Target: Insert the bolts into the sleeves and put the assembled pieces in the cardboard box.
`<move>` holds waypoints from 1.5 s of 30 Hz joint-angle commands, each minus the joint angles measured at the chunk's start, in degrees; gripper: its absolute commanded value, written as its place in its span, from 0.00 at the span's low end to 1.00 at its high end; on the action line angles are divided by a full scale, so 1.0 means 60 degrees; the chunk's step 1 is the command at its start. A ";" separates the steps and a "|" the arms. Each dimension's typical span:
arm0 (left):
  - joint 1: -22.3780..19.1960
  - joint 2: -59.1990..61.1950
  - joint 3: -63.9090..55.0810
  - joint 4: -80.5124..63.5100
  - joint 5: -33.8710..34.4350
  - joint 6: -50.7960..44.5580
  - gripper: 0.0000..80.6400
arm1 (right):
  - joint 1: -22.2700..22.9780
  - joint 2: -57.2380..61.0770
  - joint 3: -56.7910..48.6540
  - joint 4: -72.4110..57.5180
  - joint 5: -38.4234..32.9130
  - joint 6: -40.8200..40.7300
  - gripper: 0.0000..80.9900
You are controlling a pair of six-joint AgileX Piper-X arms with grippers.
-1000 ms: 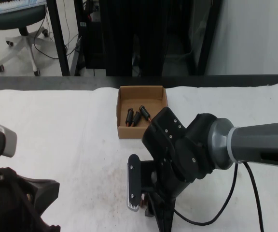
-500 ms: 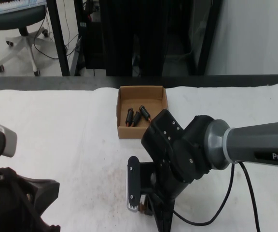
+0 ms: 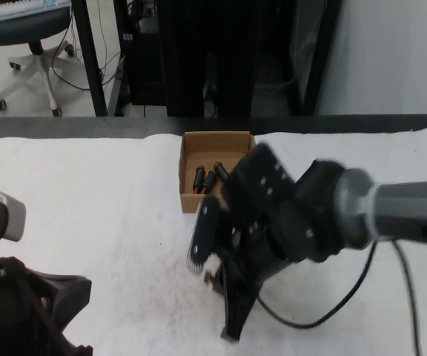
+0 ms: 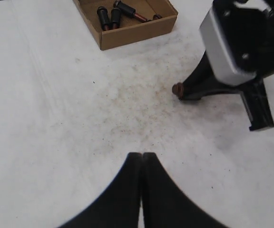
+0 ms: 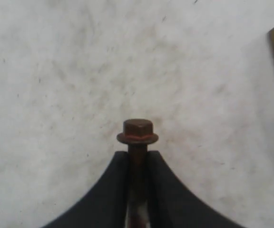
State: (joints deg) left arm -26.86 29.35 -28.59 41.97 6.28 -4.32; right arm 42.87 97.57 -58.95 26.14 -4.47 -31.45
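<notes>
- Near the cardboard box (image 3: 195,202), on its camera-facing side and a little apart from its front wall: right gripper (image 5: 137,156), fingers narrowed onto one bolt (image 5: 137,130).
- Bolt: rust-brown, with a flanged hex head. The head stands clear of the fingertips and the shank is pinched between them. Whether a sleeve is on the shank cannot be told, as the fingers cover it. The head sits low over the cloth (image 4: 56,95) and points down towards it.
- Left gripper (image 4: 141,159): well apart from the box on the same side, over bare cloth. Its fingers are pressed together with nothing between them.
- Cloth: white cover on the bench, with a brownish stained patch (image 4: 127,90) between the box's front wall and the two grippers.
- Box contents: three assembled pieces (image 4: 109,16), dark sleeves with reddish bolt ends showing. They lie close together on the box floor toward its left wall.
- Progress, as a judgement: three pieces are delivered and a fourth bolt is in hand.
- What is left depends on the hidden shank. If bare, the bolt needs mating with a sleeve before transfer. If sleeved, only the short carry over the front wall and release into the box are outstanding.
</notes>
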 commanded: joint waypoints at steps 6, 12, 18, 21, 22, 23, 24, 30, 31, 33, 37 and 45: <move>-0.0018 -0.0039 0.0009 -0.0030 0.0036 -0.0076 0.00 | -0.0991 -0.0880 -0.0054 0.0276 0.0104 -0.0038 0.01; -0.0018 -0.0039 0.0009 -0.0093 0.0036 -0.0076 0.00 | -0.1510 -0.0298 -0.0054 0.0080 0.0611 -0.0691 0.01; -0.0018 -0.0039 0.0009 -0.0118 0.0036 -0.0076 0.00 | -0.1556 0.0433 -0.0165 -0.0099 0.0611 -0.0687 0.01; -0.0018 -0.0039 0.0009 -0.0118 0.0036 -0.0076 0.00 | -0.1556 0.0868 -0.0337 0.0069 0.0611 -0.0687 0.01; -0.0018 -0.0039 0.0009 -0.0113 0.0060 -0.0076 0.00 | -0.1556 0.0978 -0.0398 0.0105 0.0611 -0.0687 0.01; -0.0018 -0.0039 0.0009 -0.0113 0.0111 -0.0076 0.00 | -0.1556 0.1047 -0.0455 0.0116 0.0611 -0.0687 0.01; -0.0018 -0.0039 0.0009 -0.0113 0.0141 -0.0076 0.00 | -0.1556 0.1117 -0.0503 0.0108 0.0611 -0.0687 0.01; -0.0018 -0.0039 0.0009 -0.0113 0.0260 -0.0076 0.00 | -0.1556 0.1241 -0.0725 0.0108 0.0744 -0.0687 0.01; -0.0018 -0.0039 0.0009 -0.0113 0.0260 -0.0076 0.00 | -0.1574 0.1241 -0.0720 0.0052 0.0899 -0.0687 0.01; -0.0018 -0.0039 0.0009 -0.0113 0.0260 -0.0076 0.00 | -0.1565 0.1241 -0.0720 0.0040 0.1176 -0.0687 0.01; -0.0018 -0.0039 0.0009 -0.0073 0.0550 -0.0076 0.00 | -0.1565 0.1241 -0.0720 0.0040 0.1239 -0.0687 0.01; -0.0018 -0.0039 0.0009 0.0219 0.0584 -0.0076 0.00 | -0.1565 0.1241 -0.0720 0.0219 0.0963 -0.0687 0.14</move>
State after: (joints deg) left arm -26.86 29.35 -28.59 43.11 9.30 -4.32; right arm 33.74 105.21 -62.71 26.80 2.28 -35.52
